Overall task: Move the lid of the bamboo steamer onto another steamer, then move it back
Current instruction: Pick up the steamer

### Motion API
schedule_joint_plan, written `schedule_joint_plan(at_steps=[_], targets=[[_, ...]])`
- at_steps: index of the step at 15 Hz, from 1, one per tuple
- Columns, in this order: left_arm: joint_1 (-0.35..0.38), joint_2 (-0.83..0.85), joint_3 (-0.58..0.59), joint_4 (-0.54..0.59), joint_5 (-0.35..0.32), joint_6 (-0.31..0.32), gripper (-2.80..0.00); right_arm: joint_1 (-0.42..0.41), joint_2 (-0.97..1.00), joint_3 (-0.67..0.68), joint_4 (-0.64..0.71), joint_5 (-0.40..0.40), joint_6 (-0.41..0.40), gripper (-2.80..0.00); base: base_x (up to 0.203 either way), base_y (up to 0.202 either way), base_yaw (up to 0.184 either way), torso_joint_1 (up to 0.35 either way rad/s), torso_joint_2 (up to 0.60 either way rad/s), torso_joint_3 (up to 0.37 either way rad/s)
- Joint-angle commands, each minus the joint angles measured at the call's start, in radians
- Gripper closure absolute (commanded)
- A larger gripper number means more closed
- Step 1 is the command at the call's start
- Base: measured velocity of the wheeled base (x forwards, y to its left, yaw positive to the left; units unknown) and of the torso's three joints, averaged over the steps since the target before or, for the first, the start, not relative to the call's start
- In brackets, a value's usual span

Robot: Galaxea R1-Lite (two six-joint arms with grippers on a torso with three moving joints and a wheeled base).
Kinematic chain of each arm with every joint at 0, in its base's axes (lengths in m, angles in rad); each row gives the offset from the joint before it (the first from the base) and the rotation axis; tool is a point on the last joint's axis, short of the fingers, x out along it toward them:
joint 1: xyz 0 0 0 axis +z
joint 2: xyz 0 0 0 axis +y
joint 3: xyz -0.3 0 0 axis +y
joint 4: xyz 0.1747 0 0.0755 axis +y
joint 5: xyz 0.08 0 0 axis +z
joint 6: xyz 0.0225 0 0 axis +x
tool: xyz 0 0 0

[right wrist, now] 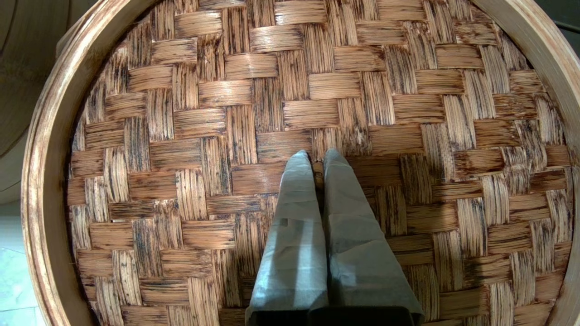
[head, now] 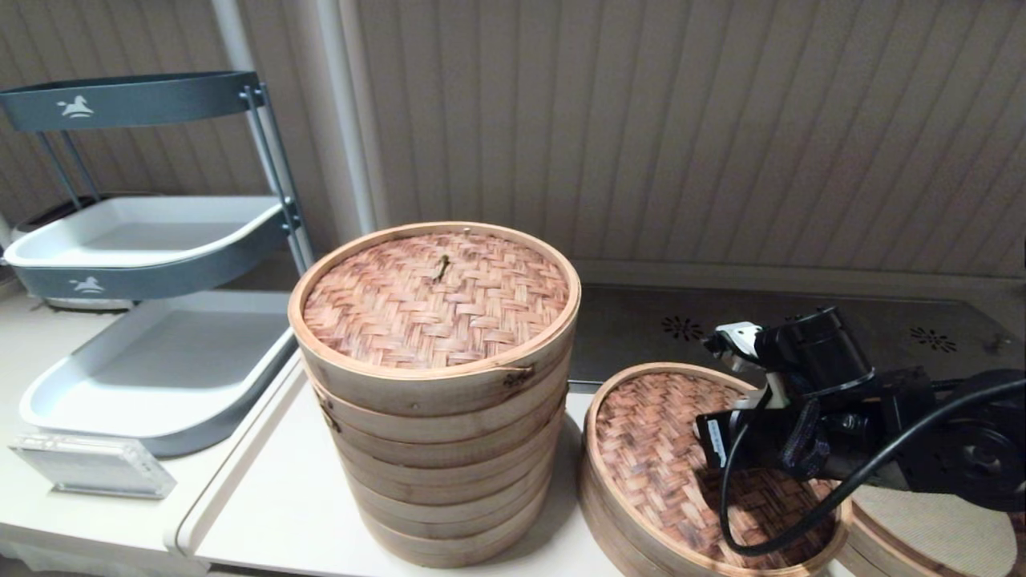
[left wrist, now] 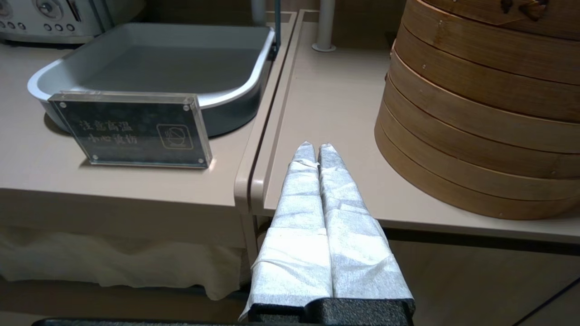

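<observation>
It looked like a dim-sum kitchen or canteen counter: a tall steamer stack (head: 437, 385) at centre frame, tiered serving trays (head: 144, 240) upper left.

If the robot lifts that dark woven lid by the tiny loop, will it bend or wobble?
The bamboo steamer lid probably stays stiff: a solid bamboo rim rings its tight weave. It looks thin and shallow, so likely light. Held only at the centre loop, where the right gripper fingers are pinched, it may tilt or swing a little.
</observation>
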Motion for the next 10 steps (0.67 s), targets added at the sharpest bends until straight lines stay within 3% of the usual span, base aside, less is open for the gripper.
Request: schedule_joint_plan(at_steps=[1,10], targets=[[0.0,0.001,0.003,0.001,0.0,0.001,0.0,-0.001,-0.022,-0.005,-0.004,-0.002,0.002,0.0,0.0,0.0,0.0,0.0,0.0,0.0],[0.0,0.001,0.003,-0.001,0.0,0.001,0.0,-0.012,-0.077,-0.022,-0.001,-0.017,-0.008,0.0,0.0,0.0,0.0,0.0,0.0,0.0]])
